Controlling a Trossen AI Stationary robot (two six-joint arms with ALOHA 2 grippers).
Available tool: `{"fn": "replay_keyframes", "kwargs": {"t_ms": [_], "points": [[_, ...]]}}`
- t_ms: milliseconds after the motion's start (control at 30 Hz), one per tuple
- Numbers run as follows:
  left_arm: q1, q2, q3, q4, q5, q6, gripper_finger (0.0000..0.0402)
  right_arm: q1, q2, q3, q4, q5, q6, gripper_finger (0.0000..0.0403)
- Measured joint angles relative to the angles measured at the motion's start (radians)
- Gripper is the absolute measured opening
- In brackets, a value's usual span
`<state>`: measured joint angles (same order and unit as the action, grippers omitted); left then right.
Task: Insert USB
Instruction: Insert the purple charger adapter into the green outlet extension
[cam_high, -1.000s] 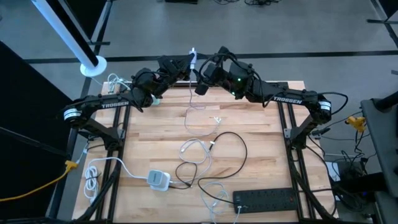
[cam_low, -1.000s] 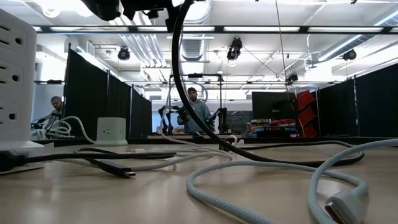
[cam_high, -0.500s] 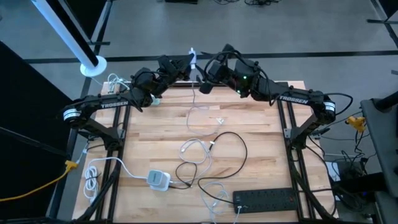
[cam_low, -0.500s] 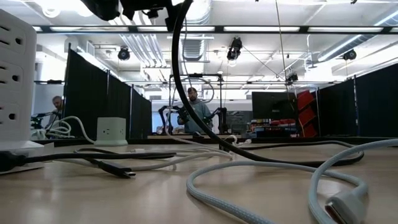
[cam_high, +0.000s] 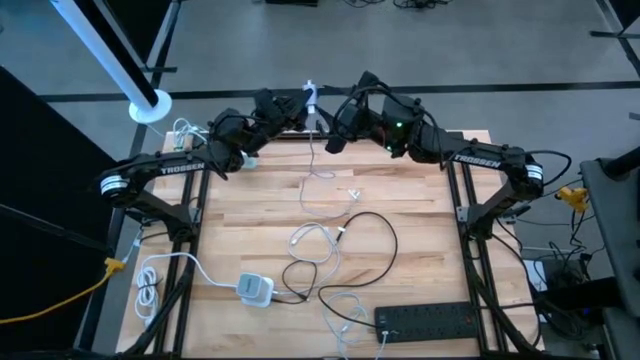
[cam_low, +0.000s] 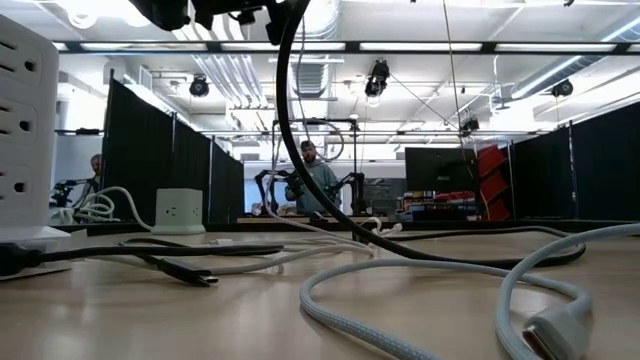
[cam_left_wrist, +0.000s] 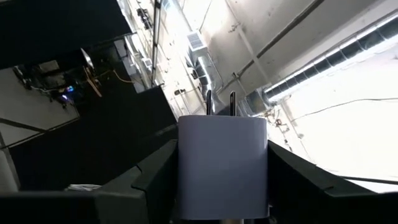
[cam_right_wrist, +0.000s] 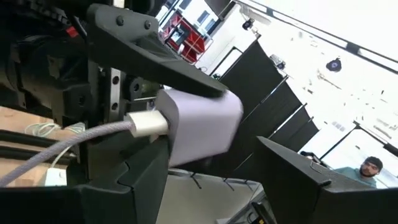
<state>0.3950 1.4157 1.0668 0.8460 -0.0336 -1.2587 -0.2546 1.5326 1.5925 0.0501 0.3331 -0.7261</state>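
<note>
Near edge, bottom of frame: your power strip (cam_high: 425, 321) lies flat. At top centre, your left gripper (cam_high: 303, 108) clamps the white charger (cam_left_wrist: 222, 163), USB cable (cam_right_wrist: 68, 146) seemingly seated. Right gripper (cam_high: 336, 138) hangs alongside, fingers spread.

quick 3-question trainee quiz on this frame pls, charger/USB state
1. True or false: the white cube-shaped wall charger lies on the wooden table.
2. What grips the charger? A) left tool B) right tool C) nothing
3. Fill in: the white braided USB cable has its plug ___ the charger.

Key: 1 false, it is held raised. 2 A; the right tool is open and empty. 3 inserted in.
</note>
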Motion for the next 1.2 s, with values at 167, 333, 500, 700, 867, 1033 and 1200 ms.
{"fn": "replay_keyframes", "kwargs": {"t_ms": [167, 333, 500, 700, 867, 1033, 1200], "points": [[-0.002, -0.018, 0.0, -0.014, 0.047, -0.001, 0.0196, -0.005, -0.022, 0.002, -0.008, 0.029, 0.0, 0.0222], [0.0, -0.028, 0.0, -0.025, 0.055, -0.001, 0.0196, -0.012, -0.024, 0.003, -0.035, 0.013, 0.038, 0.0216], [0.011, -0.046, 0.0, -0.022, 0.053, -0.006, 0.0196, -0.011, -0.023, 0.003, -0.067, -0.084, 0.129, 0.0211], [0.012, -0.061, 0.0, -0.018, -0.043, -0.065, 0.0196, -0.004, 0.028, 0.002, -0.011, -0.202, 0.096, 0.022], [0.01, -0.06, 0.0, -0.034, -0.055, -0.092, 0.0196, 0.002, 0.051, 0.001, 0.104, -0.18, 0.051, 0.0231], [0.008, -0.06, 0.0, -0.039, -0.054, -0.095, 0.0196, -0.001, 0.061, 0.002, 0.135, -0.146, 0.032, 0.0243], [0.007, -0.059, 0.0, -0.044, -0.052, -0.096, 0.0196, 0.001, 0.059, 0.002, 0.153, -0.157, 0.044, 0.0258]]}}
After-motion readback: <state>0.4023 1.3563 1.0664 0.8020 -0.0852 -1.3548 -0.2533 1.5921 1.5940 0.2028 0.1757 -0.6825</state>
